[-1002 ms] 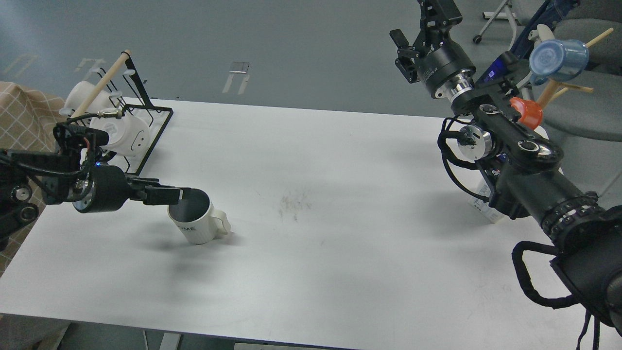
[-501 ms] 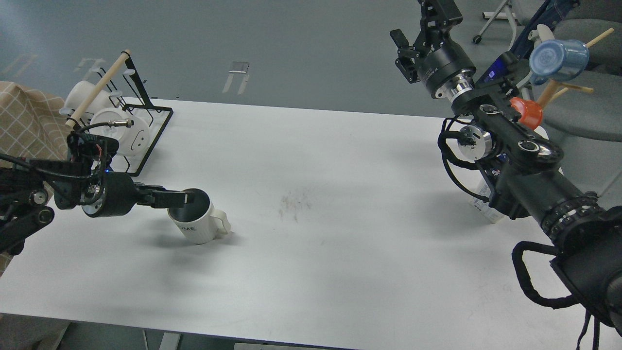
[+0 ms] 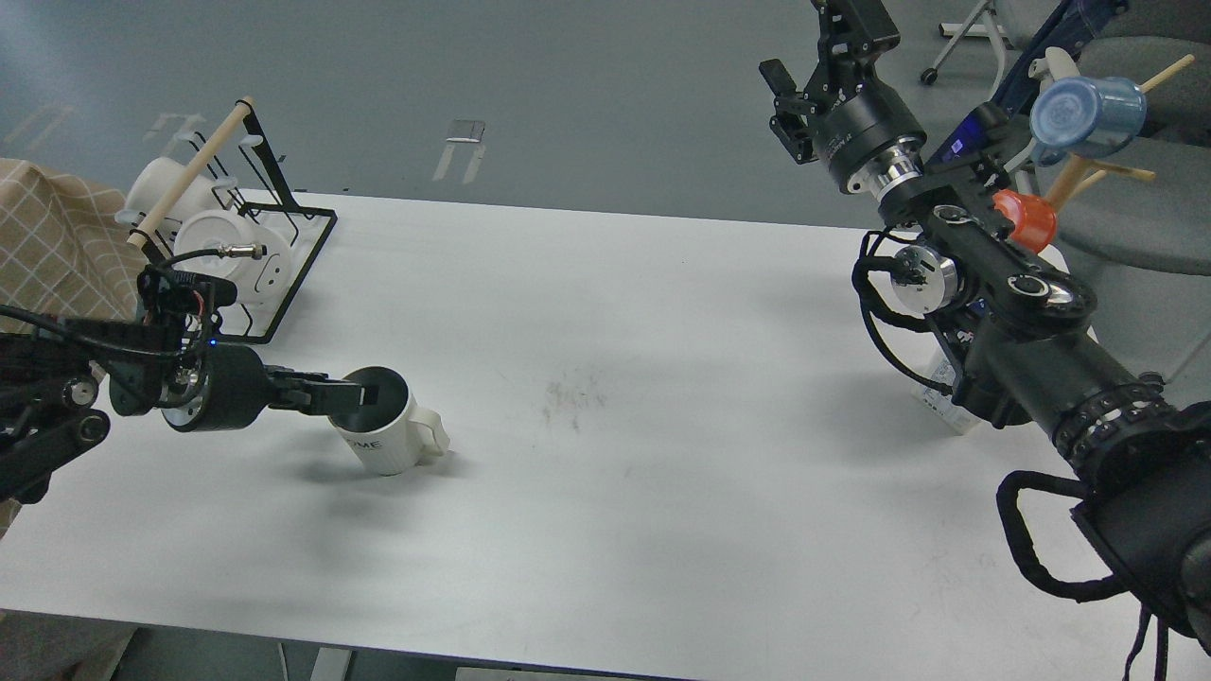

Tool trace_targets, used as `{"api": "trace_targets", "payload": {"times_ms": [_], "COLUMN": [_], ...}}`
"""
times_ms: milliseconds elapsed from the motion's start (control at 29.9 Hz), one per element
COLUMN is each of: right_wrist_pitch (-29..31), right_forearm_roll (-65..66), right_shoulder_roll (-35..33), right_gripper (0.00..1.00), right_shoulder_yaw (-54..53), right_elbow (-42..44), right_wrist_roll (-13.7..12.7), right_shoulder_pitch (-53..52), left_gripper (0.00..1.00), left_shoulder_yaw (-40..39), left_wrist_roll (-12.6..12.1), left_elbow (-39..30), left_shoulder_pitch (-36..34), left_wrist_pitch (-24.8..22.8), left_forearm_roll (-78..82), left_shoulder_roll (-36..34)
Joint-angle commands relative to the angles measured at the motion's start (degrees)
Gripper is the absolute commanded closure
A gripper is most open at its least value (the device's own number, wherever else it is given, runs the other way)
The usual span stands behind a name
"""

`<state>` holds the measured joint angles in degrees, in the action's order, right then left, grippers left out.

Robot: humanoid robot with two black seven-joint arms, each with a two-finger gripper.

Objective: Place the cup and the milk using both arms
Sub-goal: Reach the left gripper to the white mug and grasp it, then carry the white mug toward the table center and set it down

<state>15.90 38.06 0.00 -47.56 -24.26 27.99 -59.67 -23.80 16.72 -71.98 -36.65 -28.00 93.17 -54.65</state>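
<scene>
Item 1, left gripper (image 3: 352,395): low over the table (image 3: 662,397), fingertips at the near rim of the cup (image 3: 383,426); whether clenched on the rim or released cannot be told.

Item 2, cup: white mug, upright, directly beyond the fingertips, handle on the far side.

Item 3, right gripper (image 3: 785,99): raised high, fingers apart, grasping nothing.

Item 4, milk (image 3: 938,395): carton well below and behind that gripper, mostly hidden by the arm.

Step judged: securing the cup. Next calls for a firm rim grip, then lifting it.
</scene>
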Motion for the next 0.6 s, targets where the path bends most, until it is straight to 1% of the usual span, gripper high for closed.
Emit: {"api": "trace_targets", "payload": {"times_ms": [0,33,67,334,568], "right_wrist_pitch": [0.0,0.0,0.0,0.0,-0.3], "right_forearm_roll": [0.0,0.0,0.0,0.0,0.0], "right_shoulder_roll": [0.0,0.0,0.0,0.0,0.0], "right_gripper": [0.00,0.00,0.00,0.00,0.00], "right_shoulder_yaw": [-0.1,-0.1,-0.1,-0.2,-0.3], "right_elbow": [0.0,0.0,0.0,0.0,0.0], "right_wrist_roll": [0.0,0.0,0.0,0.0,0.0], "right_shoulder_pitch": [0.3,0.3,0.3,0.3,-0.5], "left_gripper": [0.72,0.93,1.00,1.00,1.00], "left_shoulder_yaw": [0.1,0.1,0.1,-0.5,-0.3], "left_wrist_roll": [0.1,0.2,0.1,0.2,0.0], "left_elbow": [-0.1,-0.2,-0.2,-1.2,-4.8], "left_shoulder_pitch": [0.0,0.0,0.0,-2.2,-7.9], "left_wrist_pitch": [0.0,0.0,0.0,0.0,0.0], "left_forearm_roll": [0.1,0.1,0.0,-0.1,-0.3], "left_shoulder_roll": [0.0,-0.1,-0.1,-0.3,0.0]}}
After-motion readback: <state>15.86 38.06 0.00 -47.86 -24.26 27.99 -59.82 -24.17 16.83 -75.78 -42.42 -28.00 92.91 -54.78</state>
